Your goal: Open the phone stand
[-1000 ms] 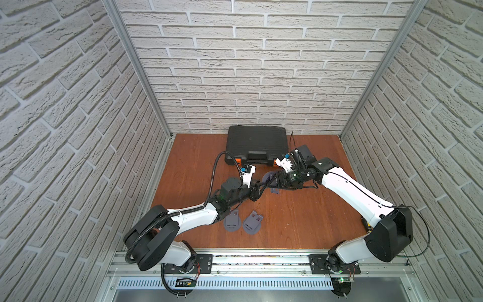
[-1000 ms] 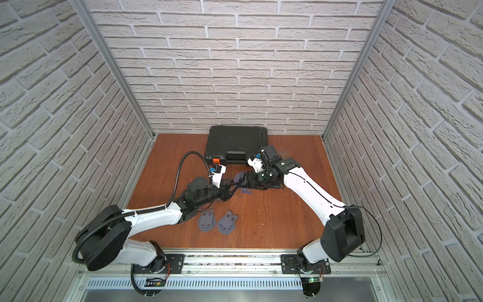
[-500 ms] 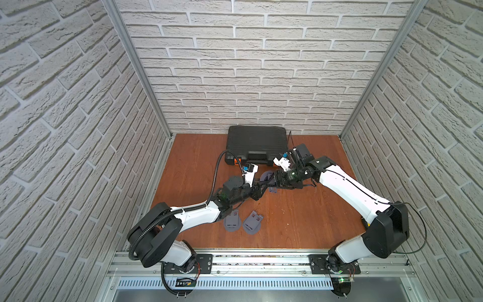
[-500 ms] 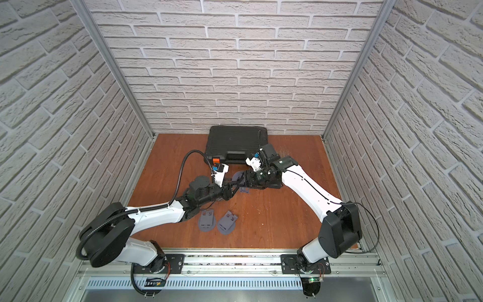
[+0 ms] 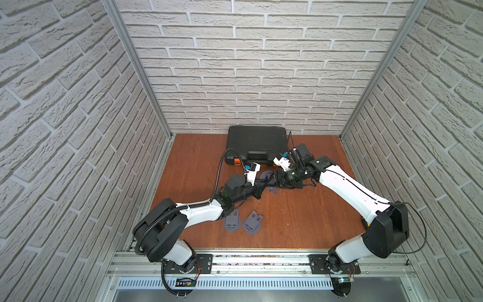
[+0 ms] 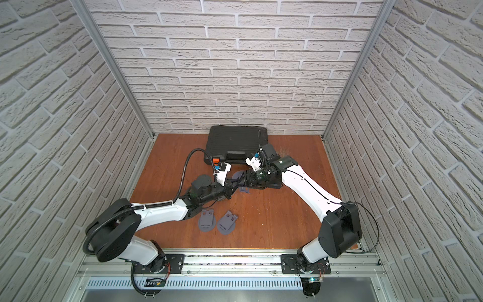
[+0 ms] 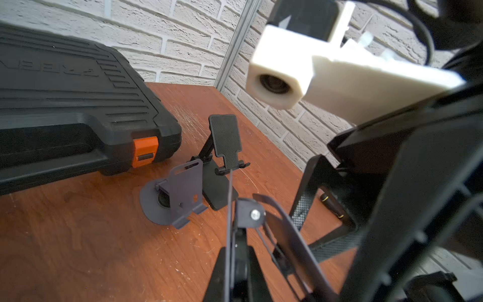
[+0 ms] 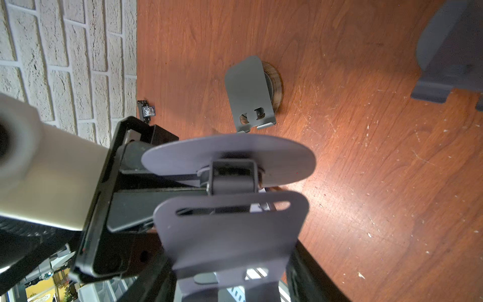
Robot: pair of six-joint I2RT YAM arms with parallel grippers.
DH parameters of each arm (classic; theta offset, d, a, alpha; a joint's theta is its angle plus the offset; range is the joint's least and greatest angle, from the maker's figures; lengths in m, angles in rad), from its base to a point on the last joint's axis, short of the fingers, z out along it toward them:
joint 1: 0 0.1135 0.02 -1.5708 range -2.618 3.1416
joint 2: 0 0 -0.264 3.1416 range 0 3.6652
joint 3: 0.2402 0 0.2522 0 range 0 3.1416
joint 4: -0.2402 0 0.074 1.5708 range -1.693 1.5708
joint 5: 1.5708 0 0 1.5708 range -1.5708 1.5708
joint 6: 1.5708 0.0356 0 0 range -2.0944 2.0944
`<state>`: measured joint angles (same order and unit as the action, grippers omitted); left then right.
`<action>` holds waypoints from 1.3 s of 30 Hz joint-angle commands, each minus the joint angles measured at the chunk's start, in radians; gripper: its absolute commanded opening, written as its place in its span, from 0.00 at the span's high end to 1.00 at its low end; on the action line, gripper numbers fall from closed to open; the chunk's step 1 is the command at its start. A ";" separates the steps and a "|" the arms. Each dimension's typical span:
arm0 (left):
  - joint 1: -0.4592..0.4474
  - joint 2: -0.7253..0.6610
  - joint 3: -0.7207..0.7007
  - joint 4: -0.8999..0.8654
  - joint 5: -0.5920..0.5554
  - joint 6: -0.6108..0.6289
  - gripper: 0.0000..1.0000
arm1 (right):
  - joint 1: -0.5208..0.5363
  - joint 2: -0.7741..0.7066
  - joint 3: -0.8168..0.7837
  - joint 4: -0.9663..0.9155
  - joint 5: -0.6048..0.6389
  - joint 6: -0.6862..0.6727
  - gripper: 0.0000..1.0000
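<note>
A black plastic tool case (image 5: 257,141) lies at the back of the wooden table (image 5: 300,222). Before its right end stand an open grey metal stand (image 7: 180,193) and a black plastic stand (image 7: 226,141). A grey phone stand (image 8: 230,227) hangs above mid-table; two folded grey stands (image 5: 232,221) (image 5: 253,222) lie front-left.

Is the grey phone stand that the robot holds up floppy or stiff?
Probably stiff: the thin grey metal phone stand with a round base shows flat, unbent plates though held in the air. Its hinge likely swings, since plate and base splay apart. Being thin sheet, it is probably light.
</note>
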<state>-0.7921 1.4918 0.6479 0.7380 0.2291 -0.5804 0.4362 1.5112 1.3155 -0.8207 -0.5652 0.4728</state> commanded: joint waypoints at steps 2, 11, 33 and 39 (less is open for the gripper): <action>0.006 0.006 0.022 0.081 0.018 -0.012 0.99 | -0.002 -0.006 -0.001 0.047 -0.021 0.006 0.85; 0.008 0.024 0.042 0.119 0.035 -0.041 1.00 | 0.011 -0.003 -0.010 0.082 0.010 0.042 0.60; 0.023 0.007 0.038 0.112 0.045 -0.053 1.00 | 0.017 -0.051 0.072 0.102 0.204 0.092 0.23; 0.029 0.007 0.022 0.124 0.041 -0.055 1.00 | 0.016 -0.024 0.111 0.072 0.190 0.072 0.30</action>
<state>-0.7723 1.5269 0.6651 0.7776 0.2607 -0.6331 0.4500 1.5009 1.3895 -0.7464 -0.3813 0.5606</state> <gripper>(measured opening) 0.110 0.705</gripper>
